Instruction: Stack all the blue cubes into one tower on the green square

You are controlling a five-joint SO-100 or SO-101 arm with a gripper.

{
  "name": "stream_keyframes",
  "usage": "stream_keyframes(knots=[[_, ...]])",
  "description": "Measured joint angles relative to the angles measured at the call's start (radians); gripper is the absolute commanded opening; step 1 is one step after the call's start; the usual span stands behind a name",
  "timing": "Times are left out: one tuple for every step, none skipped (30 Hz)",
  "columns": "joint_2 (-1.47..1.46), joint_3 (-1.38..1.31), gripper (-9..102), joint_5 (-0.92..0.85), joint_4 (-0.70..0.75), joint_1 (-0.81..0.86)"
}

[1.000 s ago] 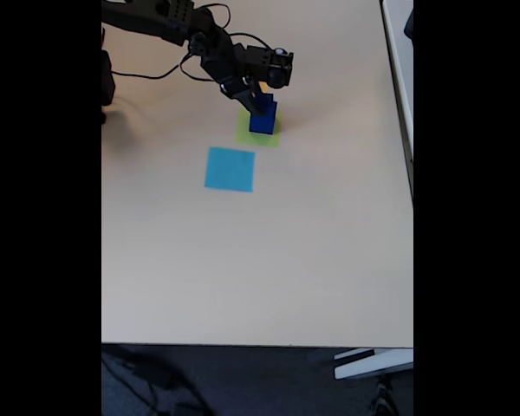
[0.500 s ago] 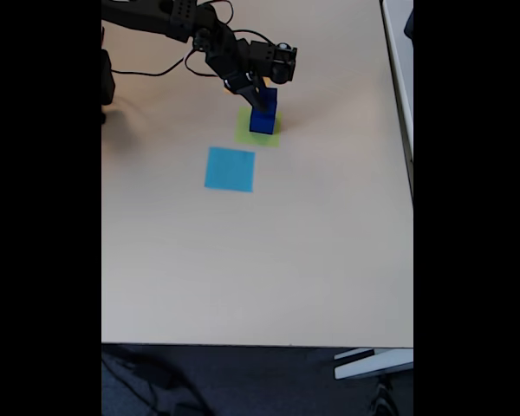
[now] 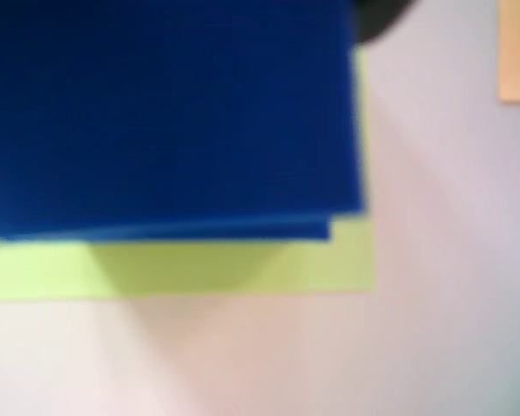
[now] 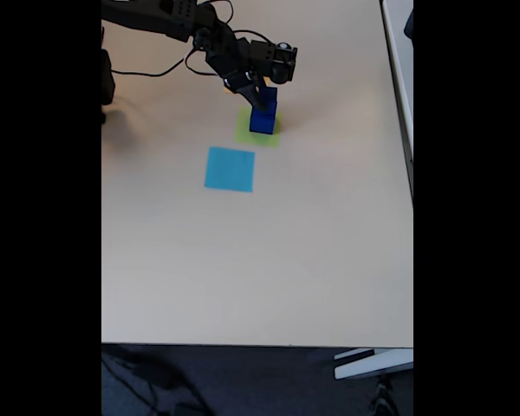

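Table: pale beige top, takes up most of the fixed view, dark floor below its near edge. Arm: black, comes in from top left of fixed view, reaches right & down twd the stack; black cable loops beside it.

Light-blue square patch: flat on table, just below-left of the green one in fixed view, bare, apart from it.

Green square: flat yellow-green patch near top centre of fixed view; in wrist view seen as a strip under & to the right of the cubes, partly in their shadow.

Blue cubes: stacked as a short dark-blue tower standing on the green square, right half of it in fixed view. Wrist view very close & blurred; two stacked edges visible at lower right, upper one overhanging slightly. Can't count cubes.

Orange patch: flat, top right corner of wrist view, well apart from green.

Tool: right at the tower's top in fixed view. Too small & dark there – can't tell if open, closed or gripping the top cube.
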Motion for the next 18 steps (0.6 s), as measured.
stream_keyframes(knots=[[0.0,0.0,1,0.003,0.0,0.0],[0.0,0.0,1,0.006,0.0,0.0],[0.0,0.0,1,0.009,0.0,0.0],[0.0,0.0,1,0.014,0.0,0.0],[0.0,0.002,1,0.017,0.0,0.0],[0.0,0.002,1,0.017,0.0,0.0],[0.0,0.002,1,0.017,0.0,0.0],[0.0,0.002,1,0.017,0.0,0.0],[0.0,0.002,1,0.017,0.0,0.0],[0.0,0.002,1,0.021,0.0,0.0],[0.0,0.002,1,0.026,0.0,0.0],[0.0,0.002,1,0.029,0.0,0.0],[0.0,0.002,1,0.035,0.0,0.0],[0.0,0.002,1,0.041,0.0,0.0],[0.0,0.002,1,0.046,0.0,0.0],[0.0,0.002,1,0.049,0.0,0.0],[0.0,0.002,1,0.055,0.0,0.0],[0.0,0.002,1,0.058,0.0,0.0]])
